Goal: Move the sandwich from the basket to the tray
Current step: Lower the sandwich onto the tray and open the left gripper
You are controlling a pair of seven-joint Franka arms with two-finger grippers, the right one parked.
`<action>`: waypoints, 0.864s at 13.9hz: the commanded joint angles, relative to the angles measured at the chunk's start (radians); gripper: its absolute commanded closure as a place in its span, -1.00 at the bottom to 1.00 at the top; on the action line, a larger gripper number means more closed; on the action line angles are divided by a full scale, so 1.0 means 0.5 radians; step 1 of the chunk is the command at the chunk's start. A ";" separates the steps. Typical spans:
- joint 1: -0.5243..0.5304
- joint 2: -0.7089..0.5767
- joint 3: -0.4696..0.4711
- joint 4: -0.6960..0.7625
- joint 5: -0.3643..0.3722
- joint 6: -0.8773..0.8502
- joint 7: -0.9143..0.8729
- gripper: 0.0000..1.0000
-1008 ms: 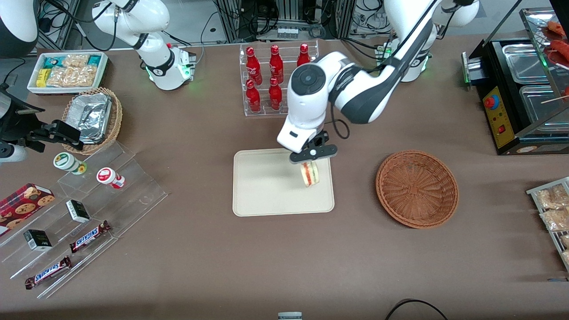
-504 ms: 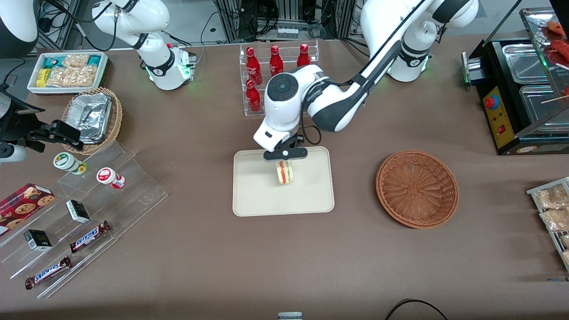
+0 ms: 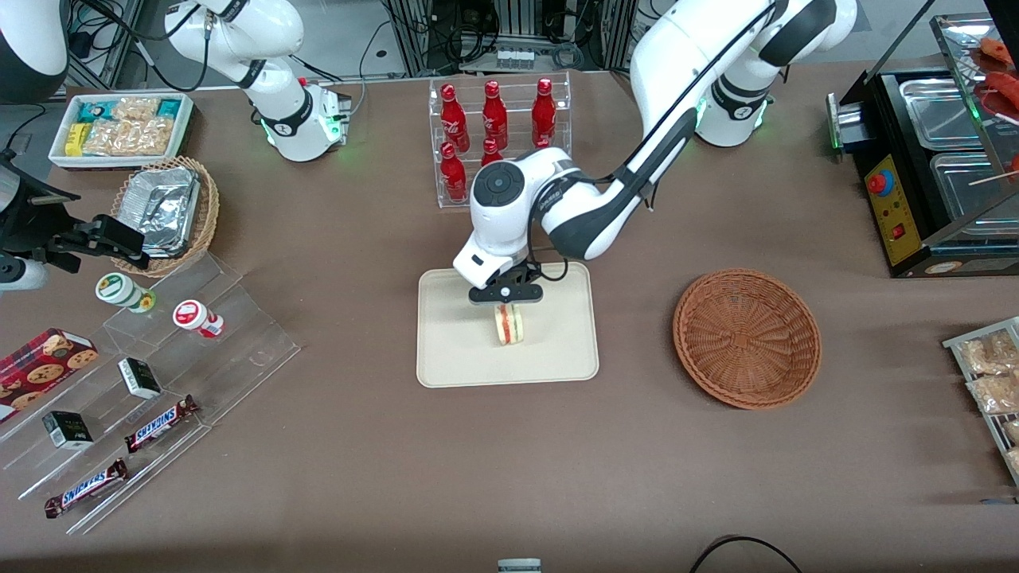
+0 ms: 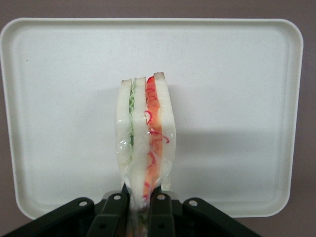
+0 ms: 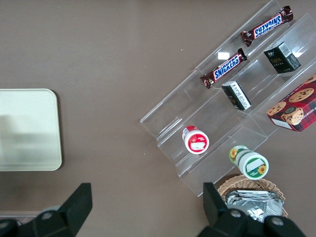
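The hand (image 3: 506,303) pinches the sandwich (image 3: 509,324) by its wrapped edge, hanging over the tray (image 3: 446,350) middle — basket (image 3: 747,338) empty. Lower until bread meets tray, then release gently — it may topple.

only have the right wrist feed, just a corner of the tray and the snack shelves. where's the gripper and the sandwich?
Observer: The gripper is above the middle of the tray, shut on the sandwich.
Operator: sandwich flat or on edge?
Observer: On edge, filling layers showing, pinched at one end in the left wrist view.
Operator: basket empty?
Observer: Yes, nothing shows in the basket; it sits beside the tray, toward the working arm's end of the table.
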 commanded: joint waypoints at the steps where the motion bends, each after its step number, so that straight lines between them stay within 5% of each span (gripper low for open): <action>1: -0.034 0.071 0.010 0.056 0.093 0.014 -0.046 1.00; 3: -0.031 0.104 0.010 0.056 0.130 0.017 -0.043 1.00; 4: -0.034 0.117 0.010 0.056 0.130 0.020 -0.046 0.76; 5: -0.034 0.126 0.010 0.056 0.127 0.020 -0.046 0.39; 7: -0.031 0.126 0.010 0.060 0.127 0.020 -0.022 -0.99; 12: -0.016 0.031 0.007 0.060 0.103 -0.010 -0.049 -1.00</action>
